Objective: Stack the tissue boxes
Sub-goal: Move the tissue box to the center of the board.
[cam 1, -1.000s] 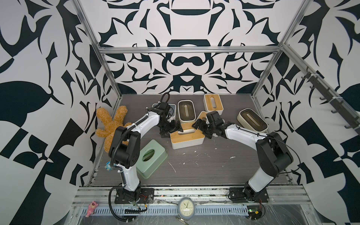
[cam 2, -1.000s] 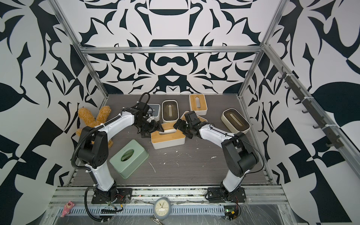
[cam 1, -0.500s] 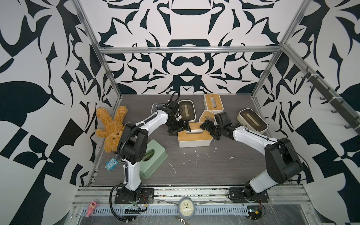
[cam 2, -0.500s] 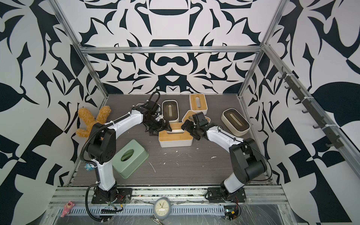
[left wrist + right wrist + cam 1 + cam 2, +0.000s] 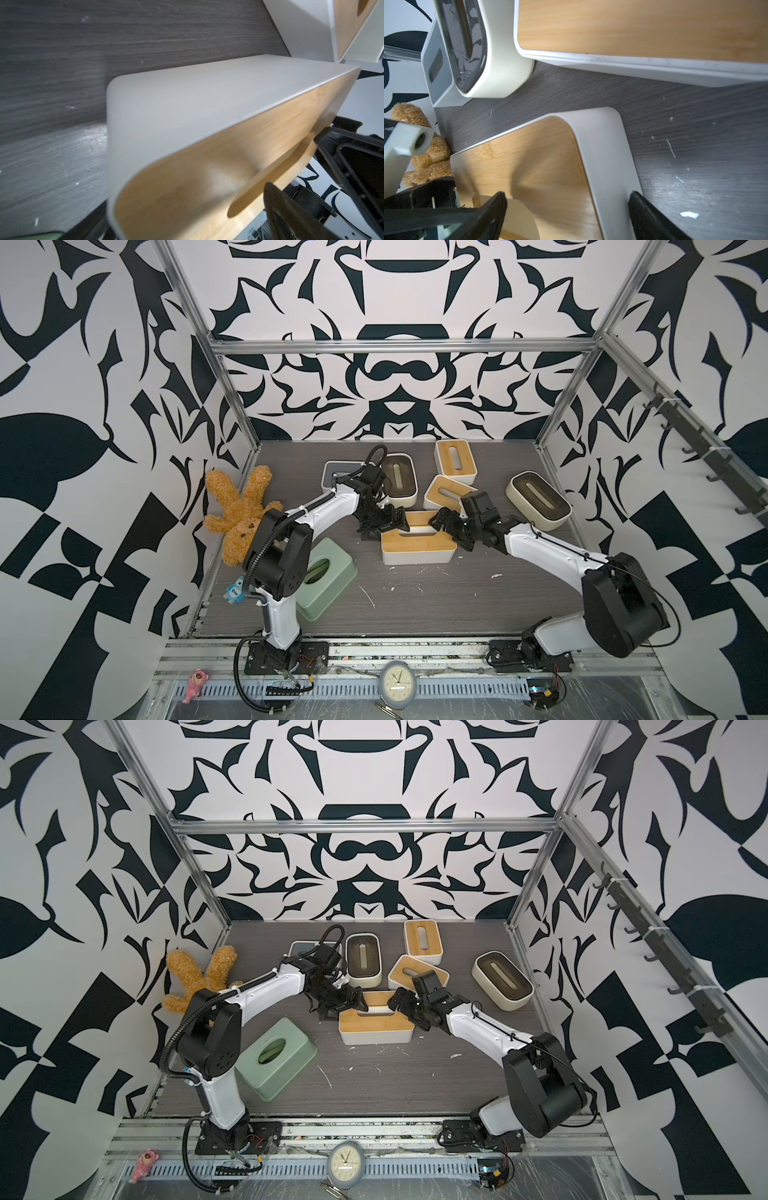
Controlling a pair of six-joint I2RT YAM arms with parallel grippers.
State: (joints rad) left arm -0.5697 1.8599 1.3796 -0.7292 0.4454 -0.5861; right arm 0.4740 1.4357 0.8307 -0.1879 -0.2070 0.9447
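Bamboo-lidded tissue box (image 5: 417,547) at mid-bench (image 5: 415,605), just forward of a tilted bamboo-lidded box (image 5: 444,493), bracketed by the left hand (image 5: 386,526) and right hand (image 5: 446,531), each with jaws spread wide about one end; whether either clamps it cannot be told.

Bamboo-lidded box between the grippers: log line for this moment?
bamboo-lidded box: unstacked, mid-table | left gripper: open at one end | right gripper: open at opposite end
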